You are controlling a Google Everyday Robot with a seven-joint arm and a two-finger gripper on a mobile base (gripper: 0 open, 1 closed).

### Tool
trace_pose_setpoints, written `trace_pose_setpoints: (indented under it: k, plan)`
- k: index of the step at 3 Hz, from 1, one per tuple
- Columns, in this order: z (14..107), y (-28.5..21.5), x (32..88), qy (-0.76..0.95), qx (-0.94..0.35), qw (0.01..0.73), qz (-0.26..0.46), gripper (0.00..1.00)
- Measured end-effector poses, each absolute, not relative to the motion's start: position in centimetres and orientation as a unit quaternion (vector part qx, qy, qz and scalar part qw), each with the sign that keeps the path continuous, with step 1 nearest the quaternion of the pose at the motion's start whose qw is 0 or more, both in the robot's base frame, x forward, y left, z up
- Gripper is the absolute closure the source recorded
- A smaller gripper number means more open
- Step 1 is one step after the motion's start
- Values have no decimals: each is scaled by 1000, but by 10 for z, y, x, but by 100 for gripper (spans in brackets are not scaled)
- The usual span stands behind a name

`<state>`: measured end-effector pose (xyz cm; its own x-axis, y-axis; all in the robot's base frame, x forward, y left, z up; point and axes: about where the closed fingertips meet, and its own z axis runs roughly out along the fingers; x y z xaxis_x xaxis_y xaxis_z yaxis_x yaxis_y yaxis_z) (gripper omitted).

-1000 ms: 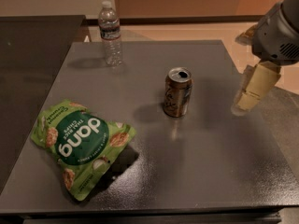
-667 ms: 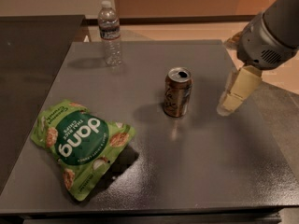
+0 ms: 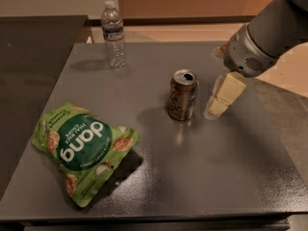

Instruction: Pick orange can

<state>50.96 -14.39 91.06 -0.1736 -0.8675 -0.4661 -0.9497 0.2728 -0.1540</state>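
The orange can (image 3: 183, 95) stands upright near the middle of the grey table (image 3: 192, 177). It is orange-brown with a silver top and a pale patch with dark script. My gripper (image 3: 221, 100), cream-coloured below a grey wrist, hangs low over the table just to the right of the can. It is a small gap away from the can and holds nothing that I can see.
A clear plastic water bottle (image 3: 114, 35) stands at the table's back left. A green "dang" snack bag (image 3: 84, 148) lies at the front left. A darker counter (image 3: 29, 81) adjoins the table on the left.
My gripper has moved left and down, from the table's right edge to just beside the can. The can, bottle and bag have not moved.
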Motion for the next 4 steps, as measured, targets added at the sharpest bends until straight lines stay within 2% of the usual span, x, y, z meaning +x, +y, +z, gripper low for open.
trace_pose_setpoints:
  k: [3, 4]
  plan:
    - [906, -107, 513, 736, -609, 251, 156, 0]
    - [905, -97, 512, 728, -616, 251, 167, 18]
